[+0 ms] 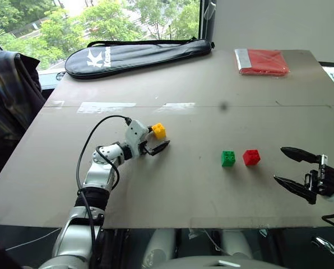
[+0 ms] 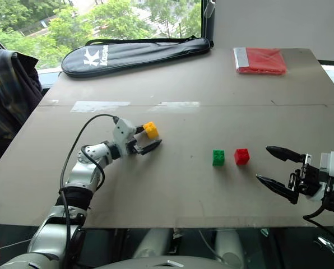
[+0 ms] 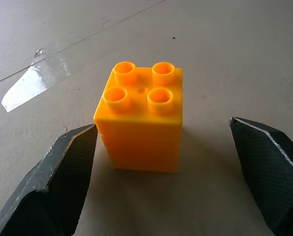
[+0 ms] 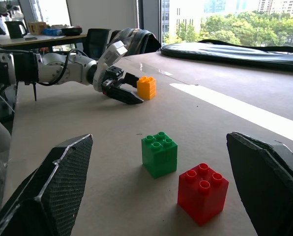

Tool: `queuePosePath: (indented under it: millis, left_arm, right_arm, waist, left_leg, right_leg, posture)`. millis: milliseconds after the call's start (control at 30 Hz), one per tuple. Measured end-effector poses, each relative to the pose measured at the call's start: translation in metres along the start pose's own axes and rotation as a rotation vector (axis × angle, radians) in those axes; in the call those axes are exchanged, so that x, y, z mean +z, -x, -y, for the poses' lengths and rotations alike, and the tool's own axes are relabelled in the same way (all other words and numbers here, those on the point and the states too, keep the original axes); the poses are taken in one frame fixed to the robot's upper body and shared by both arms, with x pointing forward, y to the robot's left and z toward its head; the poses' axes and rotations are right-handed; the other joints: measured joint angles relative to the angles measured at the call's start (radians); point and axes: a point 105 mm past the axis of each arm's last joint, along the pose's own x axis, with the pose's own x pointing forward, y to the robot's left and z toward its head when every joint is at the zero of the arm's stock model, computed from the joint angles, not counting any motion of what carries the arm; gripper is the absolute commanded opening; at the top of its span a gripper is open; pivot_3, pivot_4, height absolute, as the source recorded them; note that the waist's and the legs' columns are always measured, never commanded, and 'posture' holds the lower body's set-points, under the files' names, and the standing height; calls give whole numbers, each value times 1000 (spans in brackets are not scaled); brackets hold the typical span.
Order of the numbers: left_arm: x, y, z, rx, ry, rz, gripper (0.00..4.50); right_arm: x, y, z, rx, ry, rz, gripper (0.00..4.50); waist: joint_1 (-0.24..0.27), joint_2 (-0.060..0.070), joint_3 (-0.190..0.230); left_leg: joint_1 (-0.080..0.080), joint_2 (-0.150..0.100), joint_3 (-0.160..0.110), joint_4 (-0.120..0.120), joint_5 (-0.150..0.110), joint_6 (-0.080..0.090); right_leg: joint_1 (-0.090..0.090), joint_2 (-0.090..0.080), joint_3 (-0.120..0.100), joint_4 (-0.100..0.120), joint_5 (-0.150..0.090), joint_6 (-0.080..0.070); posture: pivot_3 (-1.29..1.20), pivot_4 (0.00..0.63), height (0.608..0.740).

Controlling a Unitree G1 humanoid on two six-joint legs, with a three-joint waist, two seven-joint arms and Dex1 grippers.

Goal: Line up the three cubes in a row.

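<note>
Currently: left gripper (image 1: 157, 140) jaws spread around yellow cube (image 1: 159, 131) | right gripper (image 1: 293, 166) jaws spread, empty | green cube (image 1: 228, 158) beside red cube (image 1: 251, 157) on bench (image 1: 189, 185)

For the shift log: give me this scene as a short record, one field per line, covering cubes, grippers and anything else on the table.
yellow cube: upright on the table, studs up, between the open fingers of the left gripper, not gripped
green cube: on the table, close beside the red one, apart from the yellow
red cube: right of the green cube
right gripper: open, holds nothing, right of the red cube
row: not yet formed
far edge: black racket bag, flat red packet
</note>
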Motion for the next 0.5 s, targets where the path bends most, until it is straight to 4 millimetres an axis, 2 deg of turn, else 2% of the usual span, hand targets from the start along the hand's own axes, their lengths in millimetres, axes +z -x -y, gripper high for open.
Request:
queuePosePath:
  millis: [33, 67, 100, 267, 433, 500]
  left_arm:
    - [-2, -1, -1, -12, 11, -6, 4400]
    - [-2, -2, -1, -21, 17, -10, 3860]
    - [-3, -3, -2, -32, 23, -13, 3545]
    - [-2, -5, -11, -29, 34, -14, 1261]
    - [1, -7, -9, -51, 20, -11, 1277]
    - [2, -7, -3, -91, 4, -9, 1277]
  right_arm:
    - [0, 0, -1, 3, -1, -2, 4500]
    - [0, 0, -2, 3, -3, -4, 4500]
    - [-1, 1, -2, 2, -7, -5, 4500]
    - [-1, 1, -3, -1, -9, -8, 4500]
    - [1, -1, -3, -5, 1, -7, 4500]
    - [1, -1, -3, -4, 2, -7, 4500]
  waist:
    - [2, 0, -1]
    - [3, 1, -2]
    - [3, 2, -4]
    - [2, 3, -5]
    - [3, 2, -5]
    - [3, 2, -4]
  left_leg:
    - [0, 0, 0, 0, 1, 0]
    - [1, 0, 0, 0, 1, 0]
    - [1, 0, 0, 0, 2, 0]
    - [1, 0, 0, 0, 2, 0]
    - [-1, 0, 0, 0, 2, 0]
    - [-1, 0, 0, 0, 2, 0]
  right_leg:
    - [0, 0, 0, 1, -1, 2]
    - [0, 0, 0, 1, -1, 2]
    - [0, 0, 0, 2, -1, 2]
    - [0, 1, 0, 3, -2, 3]
    - [0, 0, 0, 1, 0, 0]
    - [-1, 0, 0, 1, 0, 0]
  posture:
    - [0, 150, 694]
    - [0, 150, 694]
    - [0, 150, 694]
    - [0, 150, 694]
    - [0, 150, 694]
    - [0, 150, 694]
